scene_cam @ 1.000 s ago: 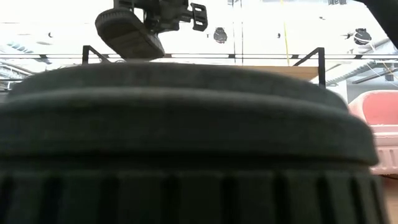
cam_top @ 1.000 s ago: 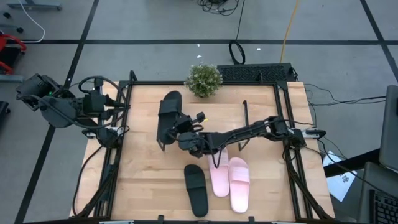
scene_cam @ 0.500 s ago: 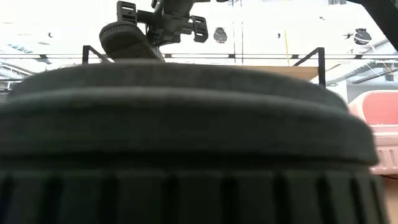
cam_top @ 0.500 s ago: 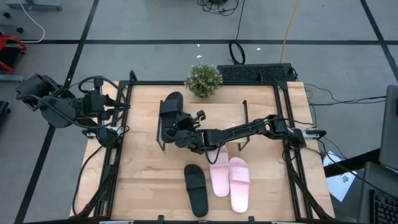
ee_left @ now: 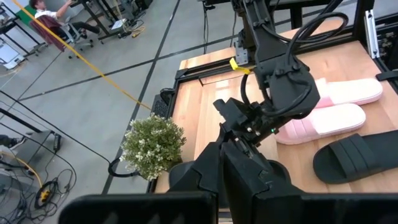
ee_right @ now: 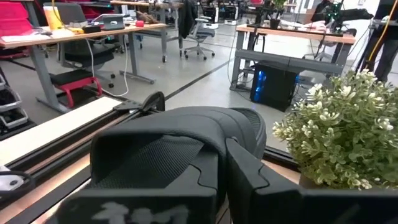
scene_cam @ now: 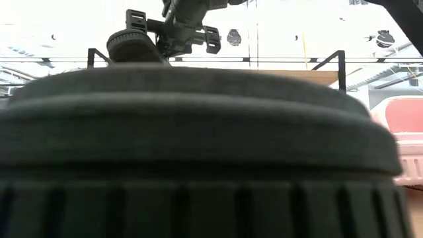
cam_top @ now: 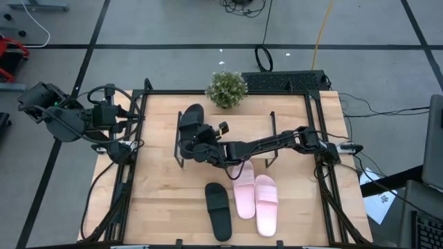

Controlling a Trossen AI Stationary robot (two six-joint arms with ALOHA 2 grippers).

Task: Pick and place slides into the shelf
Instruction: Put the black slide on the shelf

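No text, label, brand, number or sign can be read in any of the views. In the right wrist view, pale smudged marks on the dark housing just behind the jaws are too blurred to make out as letters.
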